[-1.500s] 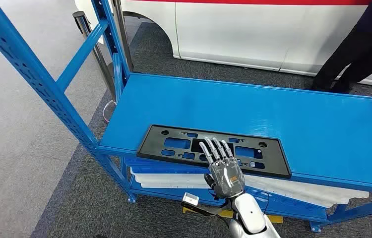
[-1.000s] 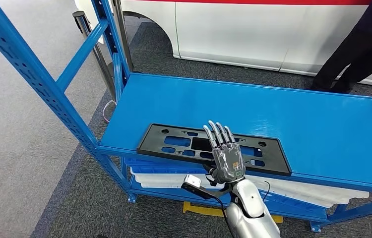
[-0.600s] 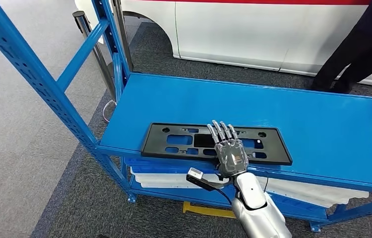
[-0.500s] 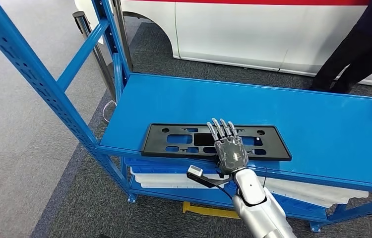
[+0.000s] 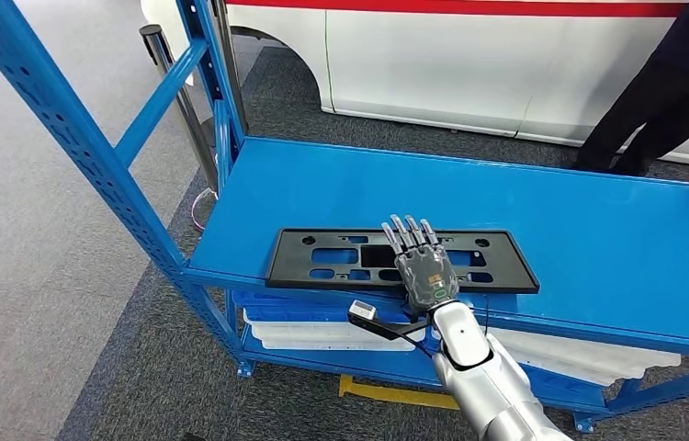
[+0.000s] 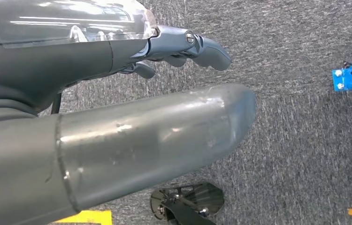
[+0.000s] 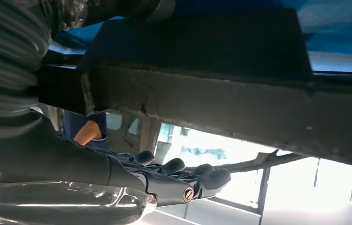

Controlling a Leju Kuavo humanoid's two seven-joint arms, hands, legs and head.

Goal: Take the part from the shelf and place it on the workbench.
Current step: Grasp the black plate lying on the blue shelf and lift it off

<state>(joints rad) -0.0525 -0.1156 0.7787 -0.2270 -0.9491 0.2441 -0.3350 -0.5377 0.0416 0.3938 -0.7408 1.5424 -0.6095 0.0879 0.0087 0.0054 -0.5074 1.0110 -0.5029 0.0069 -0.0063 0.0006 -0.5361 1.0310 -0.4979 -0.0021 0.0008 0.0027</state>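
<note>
We see the black part [image 5: 402, 261], a flat rectangular frame with cut-out openings, lying on the blue shelf [image 5: 543, 211] close to its front edge. Our right hand [image 5: 421, 266] lies over the middle of the part, palm down, with its fingers [image 5: 407, 234] stretched out and slightly apart across the top; whether the thumb has hooked under the edge we cannot tell, so we cannot say if the part is truly gripped. In the right wrist view the part's dark edge [image 7: 230, 101] runs just beside the hand [image 7: 174, 180]. Our left hand [image 6: 118, 98] hangs over the grey carpet [image 6: 305, 140], fingers stretched open with nothing in them. Below the shelf's top level lie white panels [image 5: 322, 329]. Behind the shelf stands a white vehicle [image 5: 469, 64], and a person's dark-trousered legs [image 5: 662, 101] stand at the far right.
</note>
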